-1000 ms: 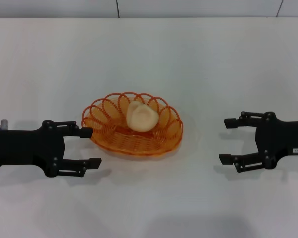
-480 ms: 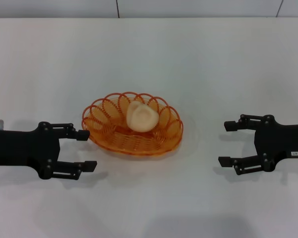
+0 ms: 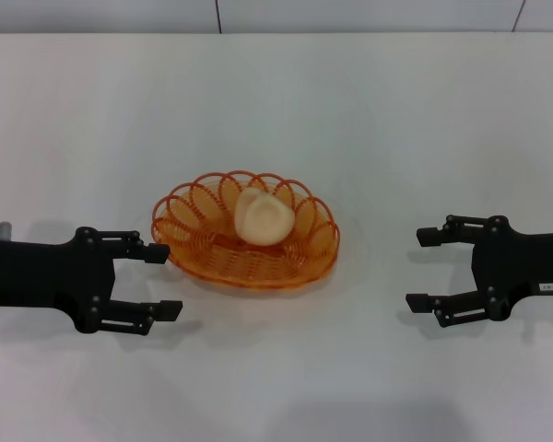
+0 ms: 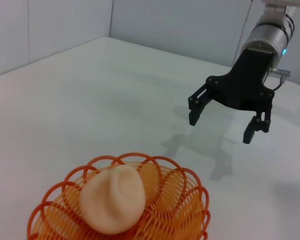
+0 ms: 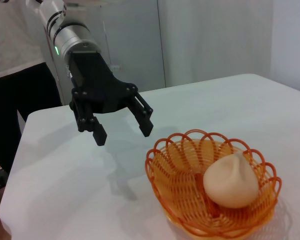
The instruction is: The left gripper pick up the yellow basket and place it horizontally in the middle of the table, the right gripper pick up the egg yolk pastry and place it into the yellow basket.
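The large plain white tabletop (image 3: pixel 369 120) carries everything in the scene, and most of it lies bare out to its far edge and both side edges. About midway between those side edges, a little nearer the robot's edge than the far one, sits the oval orange-yellow wire basket with the looped scalloped rim (image 3: pixel 295 267), flat on the surface with its long side running across the table, which is the placement the task asks of it. To the basket's left, near the tabletop's left edge, the black unlabelled left gripper (image 3: pixel 161 281) hangs low with its two fingers spread and nothing between them; its upper fingertip lies just beside the basket rim, and whether it touches the rim cannot be told. Well apart from the basket, toward the tabletop's right edge, the black right gripper with the small white label (image 3: pixel 422 268) is likewise spread wide and empty. Smallest of all, the round pale beige-yellow domed egg yolk pastry (image 3: pixel 263 218) rests inside the basket, toward its far rim. Judged from how things lie, both parts of the task look done: basket set across the middle, pastry in it. Nothing appears left except for the arms to draw clear.
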Robot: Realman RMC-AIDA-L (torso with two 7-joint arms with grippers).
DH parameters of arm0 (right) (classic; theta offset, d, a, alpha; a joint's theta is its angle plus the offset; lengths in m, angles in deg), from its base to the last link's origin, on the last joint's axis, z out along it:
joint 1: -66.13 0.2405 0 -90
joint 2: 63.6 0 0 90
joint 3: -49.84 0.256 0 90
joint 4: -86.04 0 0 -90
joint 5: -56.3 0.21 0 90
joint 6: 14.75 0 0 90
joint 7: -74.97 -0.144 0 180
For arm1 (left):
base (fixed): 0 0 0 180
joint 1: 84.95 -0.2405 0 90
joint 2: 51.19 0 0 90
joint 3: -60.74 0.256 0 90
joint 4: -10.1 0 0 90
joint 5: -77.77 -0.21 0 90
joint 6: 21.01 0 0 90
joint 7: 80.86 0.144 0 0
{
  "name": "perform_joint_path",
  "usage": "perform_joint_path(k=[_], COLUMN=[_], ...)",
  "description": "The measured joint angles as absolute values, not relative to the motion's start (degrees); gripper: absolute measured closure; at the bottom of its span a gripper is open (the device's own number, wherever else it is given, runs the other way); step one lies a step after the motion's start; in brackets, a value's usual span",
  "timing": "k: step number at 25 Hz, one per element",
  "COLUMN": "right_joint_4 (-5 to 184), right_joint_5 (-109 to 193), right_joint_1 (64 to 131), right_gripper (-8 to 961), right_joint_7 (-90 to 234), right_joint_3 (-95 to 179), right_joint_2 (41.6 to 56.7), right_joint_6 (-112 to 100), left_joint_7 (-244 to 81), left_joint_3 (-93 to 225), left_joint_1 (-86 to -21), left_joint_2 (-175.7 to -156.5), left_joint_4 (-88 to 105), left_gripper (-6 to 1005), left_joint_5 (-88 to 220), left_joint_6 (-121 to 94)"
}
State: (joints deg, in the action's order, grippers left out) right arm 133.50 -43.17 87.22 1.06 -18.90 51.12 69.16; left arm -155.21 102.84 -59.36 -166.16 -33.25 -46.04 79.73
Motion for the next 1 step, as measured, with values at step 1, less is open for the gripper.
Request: perform_joint_path(k=[1], right_joint_4=[133.5], right_joint_5=[-43.2], right_joint_1=[87.2], right_gripper=[68], right_joint_7=[1.1], right_joint_3=[-18.9], right_joint_2=[51.12], right_joint_6=[69.2], left_joint_7=[-155.2], left_joint_3=[102.8], left_joint_1=[-59.4], left_joint_2=[-166.17], left_joint_4=[-33.2], left_gripper=[225], left_joint_5=[-46.0], left_joint_6=[79.7])
